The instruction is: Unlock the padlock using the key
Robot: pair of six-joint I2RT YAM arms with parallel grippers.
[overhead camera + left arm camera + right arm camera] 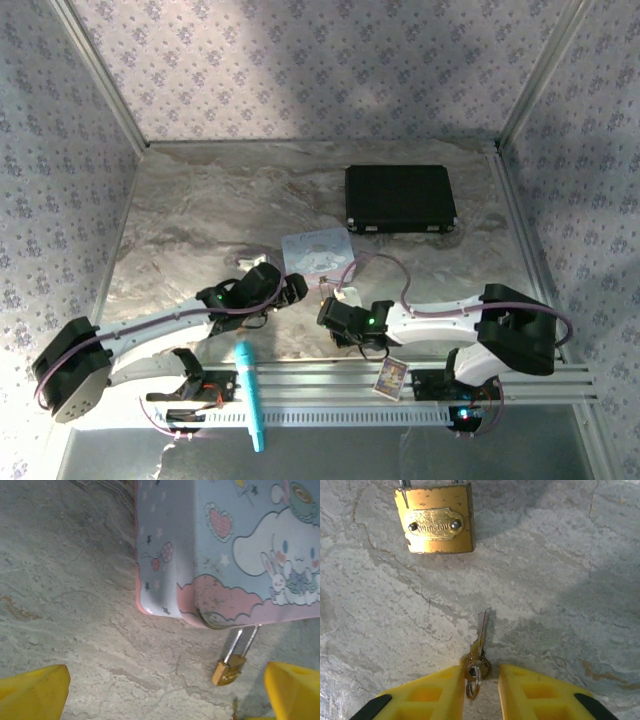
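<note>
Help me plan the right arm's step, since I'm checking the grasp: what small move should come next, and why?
Probably close the right gripper fully on the key. Its head sits between the yellow fingers with a gap on one side, so it doesn't look clamped yet. The blade points toward the padlock ahead, so no turning seems needed.

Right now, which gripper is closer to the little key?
The right. The right gripper has its yellow fingers on either side of the key, just short of the padlock. The left gripper hangs wide open farther off, facing the padlock and the tin.
</note>
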